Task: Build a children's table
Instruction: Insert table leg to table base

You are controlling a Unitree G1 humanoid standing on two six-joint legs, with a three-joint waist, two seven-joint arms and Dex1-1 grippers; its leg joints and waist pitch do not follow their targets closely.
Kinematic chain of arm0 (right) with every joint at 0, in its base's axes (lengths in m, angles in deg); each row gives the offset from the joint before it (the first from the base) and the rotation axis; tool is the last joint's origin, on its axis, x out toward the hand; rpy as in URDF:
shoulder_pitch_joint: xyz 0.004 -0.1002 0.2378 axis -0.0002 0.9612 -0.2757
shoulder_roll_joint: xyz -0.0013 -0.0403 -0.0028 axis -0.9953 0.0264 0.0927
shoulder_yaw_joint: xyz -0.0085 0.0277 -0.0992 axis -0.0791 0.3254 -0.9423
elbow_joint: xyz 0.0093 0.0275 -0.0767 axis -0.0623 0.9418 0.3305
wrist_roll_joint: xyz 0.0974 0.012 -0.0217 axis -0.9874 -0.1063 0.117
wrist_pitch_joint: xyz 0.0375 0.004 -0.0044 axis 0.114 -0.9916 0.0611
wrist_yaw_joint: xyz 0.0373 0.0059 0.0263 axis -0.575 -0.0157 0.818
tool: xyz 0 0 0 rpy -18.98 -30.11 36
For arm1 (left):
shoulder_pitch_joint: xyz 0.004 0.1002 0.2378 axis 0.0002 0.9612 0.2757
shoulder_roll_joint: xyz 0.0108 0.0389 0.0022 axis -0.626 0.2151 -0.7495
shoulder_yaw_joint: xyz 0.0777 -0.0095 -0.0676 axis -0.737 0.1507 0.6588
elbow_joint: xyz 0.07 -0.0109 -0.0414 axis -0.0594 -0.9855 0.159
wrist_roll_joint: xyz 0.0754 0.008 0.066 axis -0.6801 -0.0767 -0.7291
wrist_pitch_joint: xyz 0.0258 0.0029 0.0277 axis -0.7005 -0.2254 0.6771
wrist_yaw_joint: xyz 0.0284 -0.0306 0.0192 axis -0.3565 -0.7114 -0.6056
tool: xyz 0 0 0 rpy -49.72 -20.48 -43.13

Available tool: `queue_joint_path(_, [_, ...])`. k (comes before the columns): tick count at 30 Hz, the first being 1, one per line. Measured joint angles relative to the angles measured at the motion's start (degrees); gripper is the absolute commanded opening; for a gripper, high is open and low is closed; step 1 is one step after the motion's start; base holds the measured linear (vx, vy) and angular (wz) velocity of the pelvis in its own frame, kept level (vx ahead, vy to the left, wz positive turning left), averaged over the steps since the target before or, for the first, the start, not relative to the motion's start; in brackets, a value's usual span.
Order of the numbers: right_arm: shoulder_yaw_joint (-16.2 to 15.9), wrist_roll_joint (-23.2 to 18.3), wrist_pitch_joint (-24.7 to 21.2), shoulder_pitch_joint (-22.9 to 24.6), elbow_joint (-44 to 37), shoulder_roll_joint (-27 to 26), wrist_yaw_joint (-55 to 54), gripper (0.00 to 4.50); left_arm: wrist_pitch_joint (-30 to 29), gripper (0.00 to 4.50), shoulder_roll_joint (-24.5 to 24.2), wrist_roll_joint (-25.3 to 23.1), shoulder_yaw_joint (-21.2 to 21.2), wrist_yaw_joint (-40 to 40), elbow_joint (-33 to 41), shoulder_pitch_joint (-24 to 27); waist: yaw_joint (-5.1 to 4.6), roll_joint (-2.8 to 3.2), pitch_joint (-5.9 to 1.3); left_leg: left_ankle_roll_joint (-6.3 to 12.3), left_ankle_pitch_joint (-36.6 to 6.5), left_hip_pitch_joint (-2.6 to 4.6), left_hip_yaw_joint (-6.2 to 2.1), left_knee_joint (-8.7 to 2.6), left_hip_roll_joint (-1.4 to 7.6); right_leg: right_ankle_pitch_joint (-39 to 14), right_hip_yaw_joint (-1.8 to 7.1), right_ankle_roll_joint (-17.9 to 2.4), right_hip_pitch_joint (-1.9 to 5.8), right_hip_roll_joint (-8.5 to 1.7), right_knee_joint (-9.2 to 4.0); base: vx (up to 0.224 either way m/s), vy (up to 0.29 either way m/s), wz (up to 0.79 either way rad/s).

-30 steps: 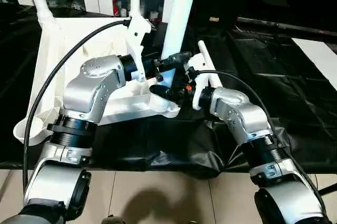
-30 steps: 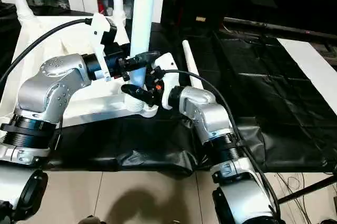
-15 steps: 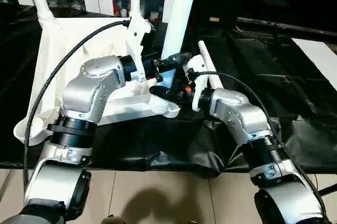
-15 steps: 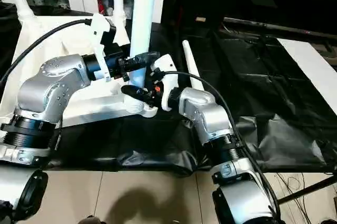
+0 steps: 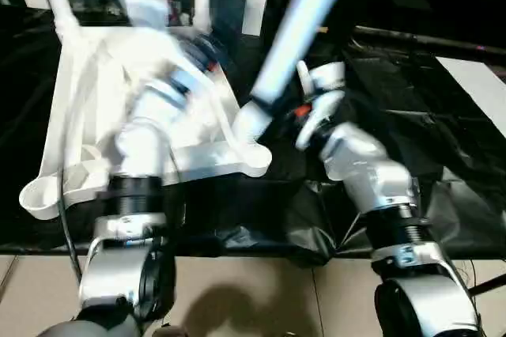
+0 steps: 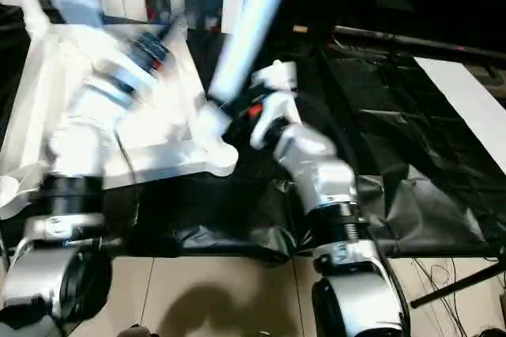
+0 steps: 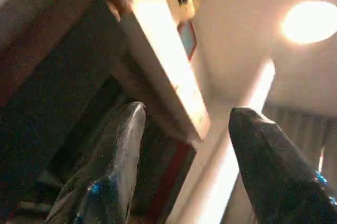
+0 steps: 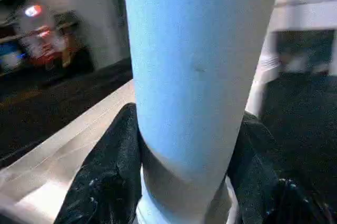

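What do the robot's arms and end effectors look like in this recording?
Both forearms are smooth silver shells: the left arm, motion-blurred, and the right arm. Each narrows into a black ribbed ring with a silver collar below. White brackets with a red spot sit near the right wrist. Each end effector has two rounded, glossy black fingers. A thin black cable runs beside the left arm.

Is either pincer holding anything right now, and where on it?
The right pincer grips the tilted tube leg near its lower end, just above the tabletop corner socket. The left pincer is open, holding nothing.
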Motion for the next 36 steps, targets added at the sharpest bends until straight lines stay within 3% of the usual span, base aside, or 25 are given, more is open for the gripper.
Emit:
queue_joint_path(1, [0.19,0.66,0.35,-0.33,0.85,0.5,-1.11,1.87,-0.08,2.86,-1.12,-0.87,-0.47,0.84,-0.19,0.24,-0.03,0.0,0.0,0.0,0.01,0.01,-0.01,0.0,0.0,0.02,0.0,0.01,0.01,0.01,0.0,0.0,0.0,0.0])
queue_joint_path(3, [0.01,2.98,0.98,-0.44,2.71,2.66,-2.98,1.87,2.4,2.86,-6.26,-8.82,-6.52,3.36,-1.51,1.68,0.06,0.05,-0.01,0.0,0.01,0.06,-0.03,0.0,0.0,0.04,0.0,0.03,0.07,0.01,-0.03,0.0,0.0,0.0])
queue_joint_path(4, [-0.31,4.11,1.13,-0.41,3.42,3.71,-3.38,1.86,5.01,2.86,-9.33,-13.78,-10.18,4.58,-2.24,2.83,0.01,0.09,-0.01,-0.02,0.0,0.08,-0.02,0.0,-0.01,0.08,0.02,0.1,0.09,0.01,-0.05,0.0,0.0,0.0])
queue_joint_path(5, [-1.05,5.81,1.44,0.03,3.75,5.33,-3.51,1.86,9.03,2.86,-13.45,-21.37,-16.96,6.87,-4.34,4.19,0.04,0.1,0.0,-0.03,-0.01,0.07,-0.04,-0.01,-0.01,0.12,0.02,0.17,0.1,0.01,-0.12,0.0,0.0,0.0])
queue_joint_path(7, [-1.5,6.84,1.38,1.04,3.66,6.88,-3.09,1.86,13.44,2.86,-17.35,-30.3,-24.76,10.8,-8.5,6.24,-0.03,0.16,0.01,-0.04,-0.01,0.07,-0.03,-0.01,-0.03,0.15,0.06,0.24,0.12,0.0,-0.14,0.0,0.0,0.0])
queue_joint_path(8, [-1.51,7.28,1.17,1.75,3.42,7.2,-2.91,1.86,14.63,2.86,-18.08,-33.34,-27.79,12.68,-10.88,7.62,-0.12,0.18,0.02,-0.08,0.01,0.04,-0.02,0.0,-0.03,0.17,0.09,0.26,0.08,0.0,-0.13,0.0,0.0,0.0])
queue_joint_path(11, [-2.32,7.3,-0.62,3.92,2.09,7.43,-1.81,1.86,15.09,2.86,-18.72,-36.32,-32.91,16.7,-14.12,8.9,-0.13,0.26,0.08,-0.09,0.02,0.04,-0.03,0.01,-0.01,0.17,0.07,0.25,0.05,0.01,-0.06,0.0,0.0,0.0])
queue_joint_path(14, [-3.04,7.29,-1.67,5.59,1.17,8.35,-1.58,1.86,15.57,2.86,-19.91,-38.88,-35.11,17.57,-16.78,8.16,-0.2,0.35,0.1,-0.08,-0.01,0.1,-0.02,-0.01,-0.01,0.22,0.07,0.18,0.06,0.02,-0.03,0.0,0.0,0.0])
queue_joint_path(15, [-3.21,7.29,-1.98,5.67,1.16,8.61,-1.47,1.86,15.66,2.59,-20.29,-39.77,-35.44,17.54,-17.9,7.8,-0.29,0.36,0.11,-0.12,-0.03,0.12,-0.02,-0.02,0.0,0.26,0.07,0.13,0.06,0.02,-0.02,0.0,0.0,0.0])
queue_joint_path(18, [-3.87,7.32,-2.21,6.25,0.68,8.82,-0.58,1.86,17.5,2.52,-21.06,-42.3,-36.63,17.56,-21.84,6.73,-0.28,0.43,0.11,-0.11,-0.01,0.17,-0.03,-0.02,0.0,0.36,0.07,0.08,0.1,0.02,-0.03,0.0,0.0,0.0])
queue_joint_path(22, [-4.96,7.57,-2.31,6.88,0.56,8.19,0.17,1.86,19.31,2.09,-21.25,-44.75,-37.14,17.18,-28.17,4.66,-0.13,0.58,0.16,-0.1,0.02,0.16,-0.03,-0.01,0.0,0.49,0.07,0.08,0.09,0.01,-0.05,0.0,0.0,0.0])
queue_joint_path(36, [-6.54,7.77,-3.37,7.88,-2.09,7.73,0.73,1.86,20.03,0.99,-21.16,-46.43,-37.29,17.31,-35.19,0.87,0.04,0.81,0.22,-0.1,0.03,0.15,-0.03,0.0,0.0,0.5,0.07,0.08,0.1,0.0,-0.06,0.0,0.0,0.0])
